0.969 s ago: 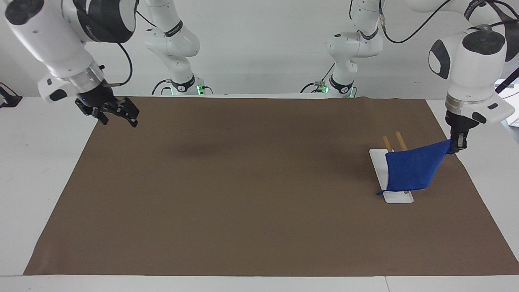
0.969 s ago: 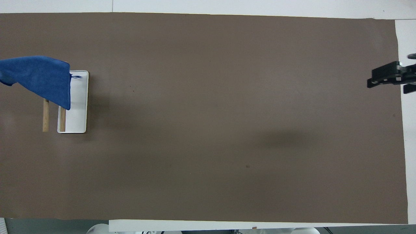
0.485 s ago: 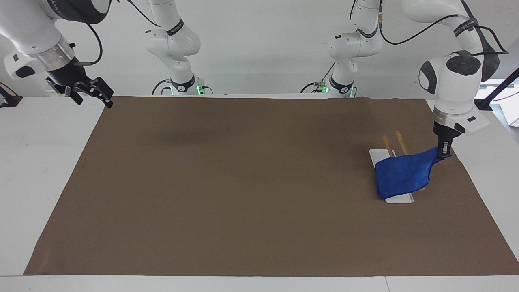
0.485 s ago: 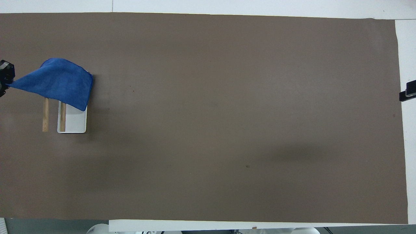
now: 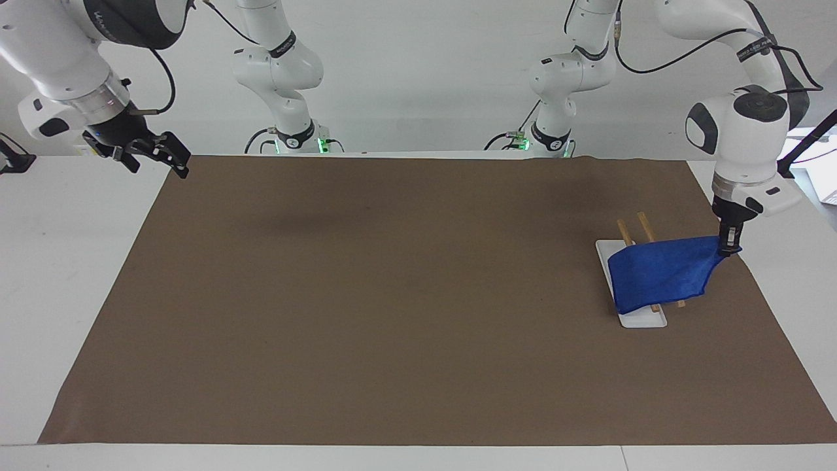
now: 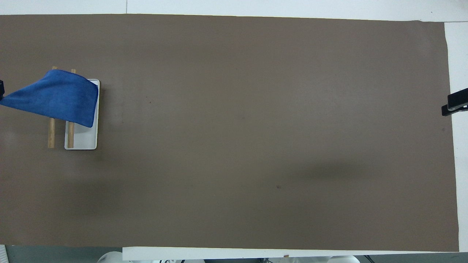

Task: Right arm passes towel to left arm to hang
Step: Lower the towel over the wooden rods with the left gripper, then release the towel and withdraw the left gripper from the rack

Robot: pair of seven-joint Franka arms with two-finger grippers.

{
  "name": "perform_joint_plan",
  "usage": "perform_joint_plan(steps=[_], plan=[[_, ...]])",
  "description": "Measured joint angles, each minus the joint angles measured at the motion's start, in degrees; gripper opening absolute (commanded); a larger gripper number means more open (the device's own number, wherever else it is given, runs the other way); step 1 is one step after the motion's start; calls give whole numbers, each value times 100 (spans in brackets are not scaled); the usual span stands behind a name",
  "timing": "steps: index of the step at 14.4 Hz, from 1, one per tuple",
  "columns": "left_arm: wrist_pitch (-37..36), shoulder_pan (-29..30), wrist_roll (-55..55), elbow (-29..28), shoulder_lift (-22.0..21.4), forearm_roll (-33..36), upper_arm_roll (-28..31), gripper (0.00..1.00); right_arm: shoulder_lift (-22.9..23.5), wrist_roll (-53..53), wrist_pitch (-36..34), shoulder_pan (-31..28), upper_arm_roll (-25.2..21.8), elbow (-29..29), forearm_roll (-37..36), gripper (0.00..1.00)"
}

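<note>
The bright blue towel [image 5: 660, 275] lies draped over the two wooden bars [image 5: 637, 226] of the white rack [image 5: 644, 319] at the left arm's end of the table. My left gripper [image 5: 729, 248] is shut on one corner of the towel and holds it taut just beside the rack, low over the mat. In the overhead view the towel [image 6: 55, 96] covers the part of the bars [image 6: 51, 135] farther from the robots and part of the rack's base [image 6: 86, 140]. My right gripper [image 5: 155, 160] is open and empty, raised over the mat's edge at the right arm's end.
A brown mat [image 5: 392, 294] covers most of the white table [image 5: 65, 261]. Only a tip of the right gripper [image 6: 455, 104] shows at the overhead view's edge. Nothing else stands on the mat.
The left gripper lowered the towel onto the rack's bars, then drew its corner outward so the cloth spread flatter. The right gripper withdrew from over the mat to its edge.
</note>
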Motion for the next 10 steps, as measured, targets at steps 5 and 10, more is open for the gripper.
perform_joint_plan(steps=[5,10], plan=[[-109,-476,-8,81,49,-11,-129,100,-71,0,-19,2,0,-18,-2,100],[-1630,-1080,79,791,-205,-407,-163,100,-75,0,-18,18,6,-30,-1,100]])
